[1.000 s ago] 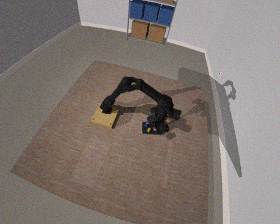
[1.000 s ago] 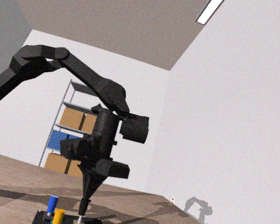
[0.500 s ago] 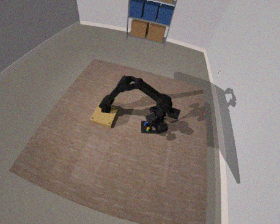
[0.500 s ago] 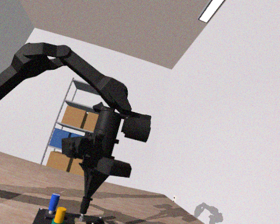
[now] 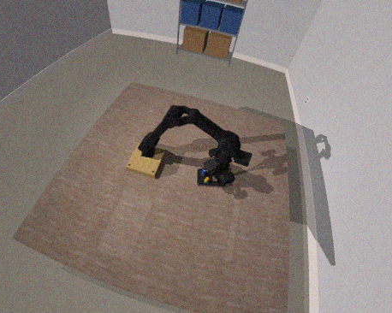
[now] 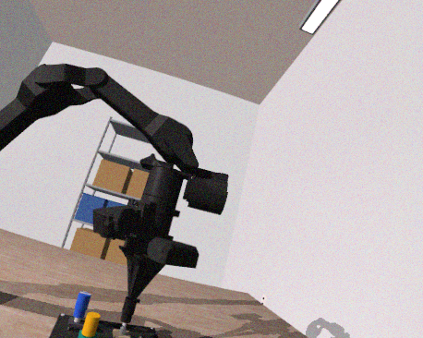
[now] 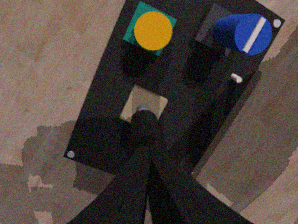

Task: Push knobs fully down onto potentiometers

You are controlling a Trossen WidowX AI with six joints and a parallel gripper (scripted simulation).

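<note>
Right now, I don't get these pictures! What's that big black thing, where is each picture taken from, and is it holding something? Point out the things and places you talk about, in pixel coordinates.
The black thing is a robot arm [image 5: 210, 127] [image 6: 129, 103], a bit like your own arm with a pinching hand called a gripper [image 6: 133, 295] [image 7: 148, 155]. The top picture looks down from high up, the exterior one looks from beside the board, and the wrist one looks down along the gripper.

On the table [image 5: 115, 235] [image 6: 23, 268] [image 7: 40, 75] is a dark circuit board [image 5: 199, 181] [image 6: 60, 325] [image 7: 105, 100] with a blue knob [image 5: 204, 172] [image 6: 82, 305] [image 7: 255, 35], a yellow knob [image 5: 206, 180] [image 6: 91, 324] [image 7: 153, 31] and a black knob [image 6: 128, 310] [image 7: 143, 127].

The gripper is shut and holds nothing. Its tips are at the black knob's top, probably to push it down.
</note>
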